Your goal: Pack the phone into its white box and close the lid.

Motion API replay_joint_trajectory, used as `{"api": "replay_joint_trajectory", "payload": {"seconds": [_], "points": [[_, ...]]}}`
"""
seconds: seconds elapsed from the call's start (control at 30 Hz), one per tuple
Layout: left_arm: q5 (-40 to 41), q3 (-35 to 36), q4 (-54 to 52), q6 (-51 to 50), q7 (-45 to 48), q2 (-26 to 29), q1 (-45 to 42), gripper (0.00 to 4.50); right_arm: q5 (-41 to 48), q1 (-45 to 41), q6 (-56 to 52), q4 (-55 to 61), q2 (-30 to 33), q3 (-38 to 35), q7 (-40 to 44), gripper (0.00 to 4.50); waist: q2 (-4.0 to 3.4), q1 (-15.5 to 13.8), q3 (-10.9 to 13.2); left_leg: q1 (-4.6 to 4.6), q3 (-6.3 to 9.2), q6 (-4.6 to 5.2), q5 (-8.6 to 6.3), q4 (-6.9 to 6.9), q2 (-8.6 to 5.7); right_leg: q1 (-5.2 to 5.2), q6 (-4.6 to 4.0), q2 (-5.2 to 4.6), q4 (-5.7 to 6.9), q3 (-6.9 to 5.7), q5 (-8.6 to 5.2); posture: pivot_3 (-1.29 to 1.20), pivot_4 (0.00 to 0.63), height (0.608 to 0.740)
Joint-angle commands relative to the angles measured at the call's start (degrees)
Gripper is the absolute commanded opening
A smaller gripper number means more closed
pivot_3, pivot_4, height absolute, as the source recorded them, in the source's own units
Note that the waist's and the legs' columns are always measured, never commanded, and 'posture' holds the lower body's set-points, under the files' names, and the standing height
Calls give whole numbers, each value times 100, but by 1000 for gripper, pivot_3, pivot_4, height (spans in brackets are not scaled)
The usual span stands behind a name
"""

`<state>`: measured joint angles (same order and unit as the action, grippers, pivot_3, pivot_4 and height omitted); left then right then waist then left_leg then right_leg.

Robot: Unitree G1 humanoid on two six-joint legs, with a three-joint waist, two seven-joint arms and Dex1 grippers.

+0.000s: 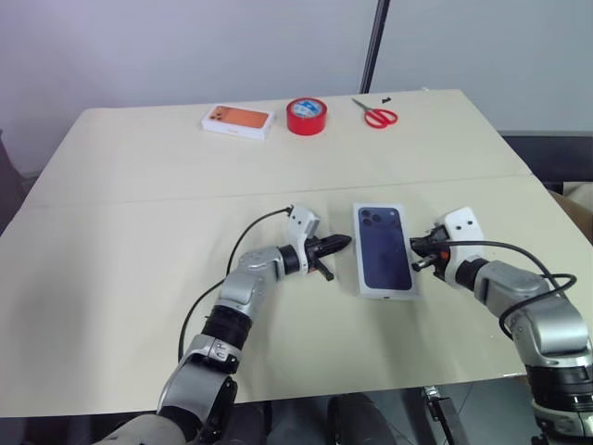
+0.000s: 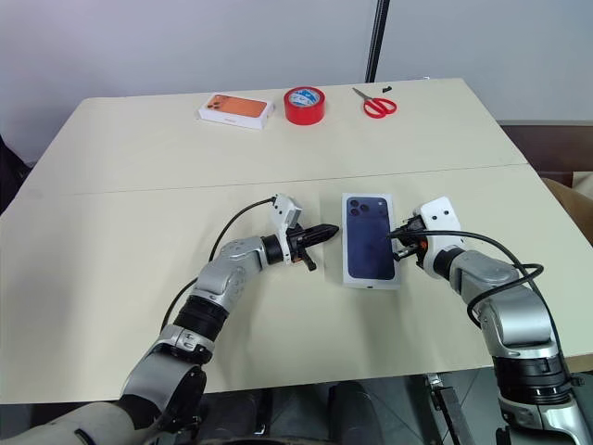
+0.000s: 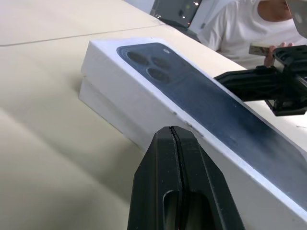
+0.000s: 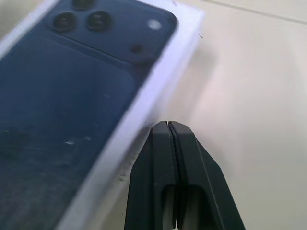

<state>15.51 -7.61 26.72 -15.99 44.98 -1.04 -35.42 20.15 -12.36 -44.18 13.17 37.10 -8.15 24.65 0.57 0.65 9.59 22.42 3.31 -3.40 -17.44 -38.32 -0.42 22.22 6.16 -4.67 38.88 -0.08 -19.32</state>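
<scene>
The lid [image 1: 384, 248], with its dark blue phone picture facing up, sits on the white box [image 3: 103, 103] in the near middle of the table [image 1: 139, 278], between the 2 grippers. In the left wrist view a strip of the box base still shows under the lid's edge, so I judge that the lid is on but maybe not pressed fully down. The phone itself is hidden; I suppose it is already inside, but this cannot be checked. The left gripper [image 1: 339, 244] has its fingers pressed together and holds nothing; its tip is just beside the left long side of the lid. The right gripper [image 1: 419, 252] is also closed and empty, at the right long side, very near or touching. What seems left is only to seat the lid completely. Counting: 1 closed phone box in front, 1 orange-topped white box [image 1: 237, 120], 1 red tape roll [image 1: 306, 116], and 1 pair of red scissors [image 1: 375, 114] at the far edge.
</scene>
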Motion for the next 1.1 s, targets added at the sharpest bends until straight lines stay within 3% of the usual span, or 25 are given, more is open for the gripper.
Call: {"api": "replay_joint_trajectory", "payload": {"seconds": [0.03,0.3,0.53,0.7,0.9,1.1], "points": [[68,95,-186,48,-11,12,-91,0,-97,-152,172,6,66,-239,-39,28,0,5,0,0,0,0,0,0,0,0,0,0,0,0,0,0,150,740],[190,195,-223,44,-12,-46,-278,0,-293,-436,369,-147,173,-557,-180,28,0,5,0,0,-1,0,0,0,0,2,0,0,4,0,0,0,150,740],[477,447,-255,-132,-219,-371,-787,0,566,-917,-116,416,-318,-791,-81,28,0,7,0,1,-1,-1,1,-1,1,4,0,1,6,1,0,0,150,740],[34,217,483,357,-237,-424,-961,0,737,-512,-145,739,-449,-333,294,28,-1,6,0,0,-2,-1,1,0,-2,3,0,1,6,1,0,0,150,740],[-604,-261,1116,800,-248,-388,-710,0,-192,384,28,308,48,480,300,28,1,-1,-4,0,-3,-1,1,-1,-5,3,0,-1,7,2,0,0,150,740],[-511,-247,826,514,-78,-366,-538,0,147,398,-144,508,-51,238,356,28,16,-16,-13,-15,8,-1,1,-3,-4,-23,0,-1,-1,-6,0,0,150,740]]}}
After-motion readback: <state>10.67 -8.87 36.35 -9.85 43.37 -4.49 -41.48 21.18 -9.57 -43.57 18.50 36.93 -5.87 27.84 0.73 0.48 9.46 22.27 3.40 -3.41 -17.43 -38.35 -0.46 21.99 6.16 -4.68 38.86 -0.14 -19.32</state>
